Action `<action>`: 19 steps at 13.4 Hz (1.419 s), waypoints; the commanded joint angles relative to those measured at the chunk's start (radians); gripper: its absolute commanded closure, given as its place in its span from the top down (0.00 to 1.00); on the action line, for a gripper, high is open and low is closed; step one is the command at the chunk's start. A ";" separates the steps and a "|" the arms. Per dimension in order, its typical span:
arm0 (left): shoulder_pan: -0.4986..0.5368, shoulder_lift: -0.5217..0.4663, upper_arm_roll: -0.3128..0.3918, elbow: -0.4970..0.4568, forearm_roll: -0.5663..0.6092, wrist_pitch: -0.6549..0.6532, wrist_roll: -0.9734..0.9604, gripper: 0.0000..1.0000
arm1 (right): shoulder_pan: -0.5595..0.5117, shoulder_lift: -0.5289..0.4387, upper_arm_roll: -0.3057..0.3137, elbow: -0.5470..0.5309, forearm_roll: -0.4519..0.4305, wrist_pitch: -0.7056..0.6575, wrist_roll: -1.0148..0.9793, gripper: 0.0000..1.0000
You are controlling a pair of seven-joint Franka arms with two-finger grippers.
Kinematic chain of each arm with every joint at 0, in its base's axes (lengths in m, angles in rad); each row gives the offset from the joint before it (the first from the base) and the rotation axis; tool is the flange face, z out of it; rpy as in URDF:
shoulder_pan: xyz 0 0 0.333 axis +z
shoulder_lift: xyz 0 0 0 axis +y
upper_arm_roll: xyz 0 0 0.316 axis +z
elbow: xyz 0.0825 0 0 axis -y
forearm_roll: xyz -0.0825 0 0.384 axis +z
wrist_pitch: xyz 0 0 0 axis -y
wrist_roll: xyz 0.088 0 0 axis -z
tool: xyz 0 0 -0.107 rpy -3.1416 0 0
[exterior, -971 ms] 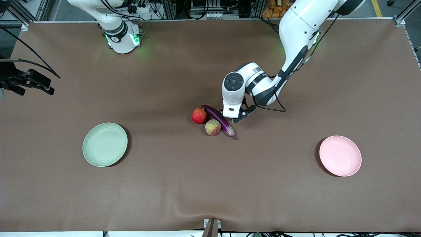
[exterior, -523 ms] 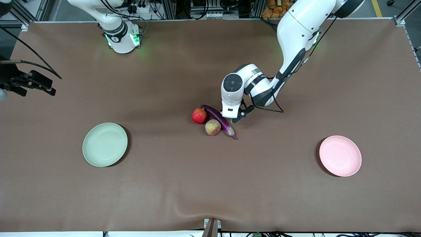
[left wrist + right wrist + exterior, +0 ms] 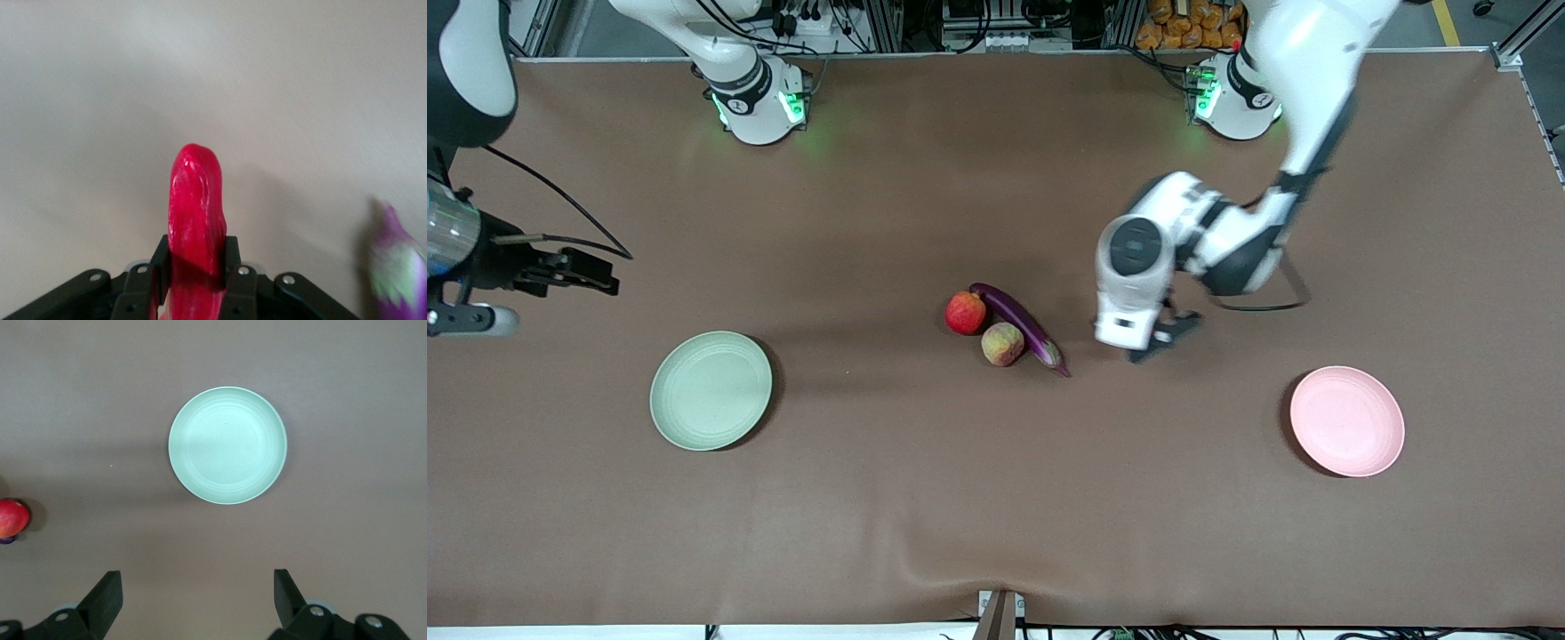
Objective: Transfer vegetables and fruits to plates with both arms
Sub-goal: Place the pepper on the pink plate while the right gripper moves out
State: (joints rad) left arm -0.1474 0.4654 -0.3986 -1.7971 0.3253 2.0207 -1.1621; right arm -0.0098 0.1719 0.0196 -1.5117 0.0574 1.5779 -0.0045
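My left gripper (image 3: pixel 195 267) is shut on the red chili pepper (image 3: pixel 195 200), whose tip sticks out past the jaws. In the front view that gripper (image 3: pixel 1143 347) hangs over bare table between the pile and the pink plate (image 3: pixel 1347 420), and the wrist hides the chili. The purple eggplant (image 3: pixel 1018 322), the round red fruit (image 3: pixel 966 313) and the peach (image 3: pixel 1002 344) lie together mid-table. The eggplant's stem end (image 3: pixel 397 267) shows in the left wrist view. My right gripper (image 3: pixel 197 593) is open and holds nothing, above the table near the green plate (image 3: pixel 227 445).
Both plates hold nothing; the green plate (image 3: pixel 711 390) lies toward the right arm's end. The right arm (image 3: pixel 574 271) reaches in from that end of the table. The red fruit (image 3: pixel 12 518) shows at the edge of the right wrist view. A brown mat (image 3: pixel 996 498) covers the table.
My left gripper shut on the chili beside the eggplant, then carried it away toward the pink plate. The right arm swung farther in over the table.
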 commanded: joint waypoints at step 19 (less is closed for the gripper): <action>0.557 0.328 0.075 0.297 0.104 0.200 0.869 0.55 | 0.496 0.580 0.008 0.152 0.223 0.695 1.044 1.00</action>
State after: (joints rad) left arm 0.4102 0.8006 -0.3281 -1.5145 0.4040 2.2193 -0.3056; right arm 0.4514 0.7028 0.0323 -1.4125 0.2644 2.2521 0.9832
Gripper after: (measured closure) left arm 0.652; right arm 0.000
